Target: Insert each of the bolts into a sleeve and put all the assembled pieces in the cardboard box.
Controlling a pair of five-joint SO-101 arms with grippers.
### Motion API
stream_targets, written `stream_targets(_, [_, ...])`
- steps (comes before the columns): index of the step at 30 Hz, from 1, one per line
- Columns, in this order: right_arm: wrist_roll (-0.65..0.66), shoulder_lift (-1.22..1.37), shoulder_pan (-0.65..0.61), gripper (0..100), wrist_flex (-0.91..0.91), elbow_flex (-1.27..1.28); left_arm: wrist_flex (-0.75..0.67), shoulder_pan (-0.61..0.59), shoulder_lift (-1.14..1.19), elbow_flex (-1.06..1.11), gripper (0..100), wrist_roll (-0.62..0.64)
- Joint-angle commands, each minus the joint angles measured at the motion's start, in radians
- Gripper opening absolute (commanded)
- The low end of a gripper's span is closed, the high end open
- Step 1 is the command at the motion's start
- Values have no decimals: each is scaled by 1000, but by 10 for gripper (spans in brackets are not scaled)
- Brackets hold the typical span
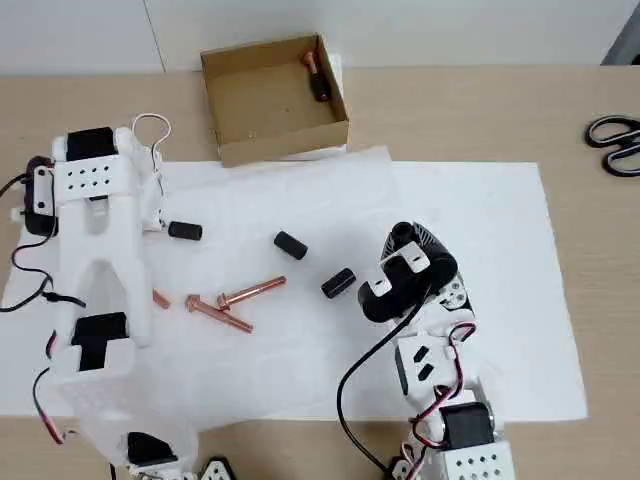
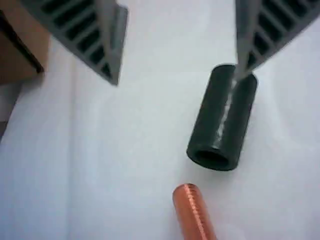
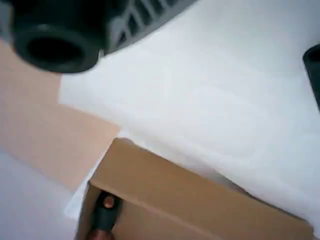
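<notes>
Currently: left tool (image 2: 175, 55) fingers apart over loose sleeve (image 2: 222, 120) on paper (image 1: 480, 250), bolt (image 2: 192, 212) tip near. Right tool (image 1: 403, 240) clamped on second sleeve (image 3: 55, 47). Assembled piece (image 1: 316, 75) in cardboard box (image 1: 260, 100).

- Cardboard box (image 3: 200, 200): brown, with one corner and two walls in sight.
- Inside the box, tucked close to that corner: an assembled piece (image 3: 105, 215), black, with copper showing at its end.
- Against the box's outer wall and stretching away from it: white paper (image 3: 210, 100), lying flat.
- Off the box's corner, past the paper's edge: bare tan tabletop (image 3: 40, 135).
- Well apart from the box, above the paper: a black sleeve (image 3: 55, 47) gripped in the right pincer (image 3: 92, 30), open bore facing the camera, with a ribbed grey finger (image 3: 142, 17) pressed against its side.
- Also well clear of the box, on the paper: a second sleeve (image 3: 314, 70), black, cut off by the frame.
</notes>
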Motion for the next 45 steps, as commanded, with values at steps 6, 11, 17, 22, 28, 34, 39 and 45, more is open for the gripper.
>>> stream_targets(6, [3, -15, -4, 3, 2, 5, -21, -106, -2, -4, 148, 5])
stream_targets(11, [3, -13, -4, 3, 2, 5, -26, -150, 0, -4, 148, 5])
stream_targets(17, [3, -16, -4, 3, 2, 5, -68, -196, 101, -2, 145, 5])
stream_targets(22, [3, -16, -4, 3, 2, 5, -69, -189, 183, -8, 145, 5])
stream_targets(28, [3, -16, -4, 3, 2, 5, -91, -180, 193, -5, 145, 5])
stream_targets(34, [3, -16, -4, 3, 2, 5, -210, -175, 195, -2, 145, 5])
stream_targets(39, [3, -16, -4, 3, 2, 5, -252, -138, 195, -2, 145, 5])
stream_targets(45, [3, -16, -4, 3, 2, 2, -210, -109, 195, -2, 145, 5])
